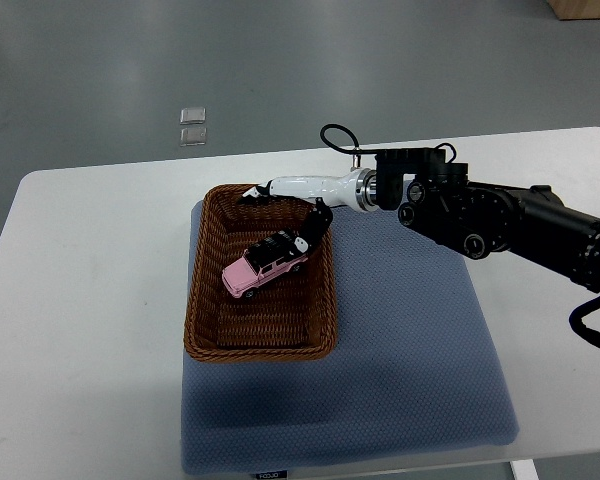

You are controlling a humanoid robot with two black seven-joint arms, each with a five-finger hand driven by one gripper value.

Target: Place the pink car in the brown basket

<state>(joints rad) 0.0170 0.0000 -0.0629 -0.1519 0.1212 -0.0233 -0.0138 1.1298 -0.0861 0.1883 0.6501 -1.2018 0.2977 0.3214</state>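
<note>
**in the basket: car down, hand at the rim**

inside the brown basket (pixel 261 342), on its woven floor, lies the pink car (pixel 263 267), roughly mid-length and a little toward the right wall. sits on its wheels, it seems, with a dark roof showing on top. long axis diagonal: one end toward the lower left, the other toward the upper right, pointing at the hand.

over the basket's far right corner, the right hand (pixel 295 215), reaching in from the right edge on a white forearm behind a black arm. dark fingers (pixel 322 220) drooping over the rim, one tip very close to the car's upper-right end; touching or just clear, cannot tell from this angle. no wrap around the body visible, so fingers judged relaxed and holding nothing, though dark on dark and hard to read.

from the fingers, then, the car down and to the lower left, just beside the nearest tip. only this hand anywhere near; left arm not in view.

under the basket, a blue mat (pixel 410 360) on a white table (pixel 90 300), basket along the mat's left edge.

judged from this: car already where the task wants it, placing as good as done. remaining move likely a straight lift up and back to the right, away from the car's near end, without snagging the rim or dragging the car along.
</note>
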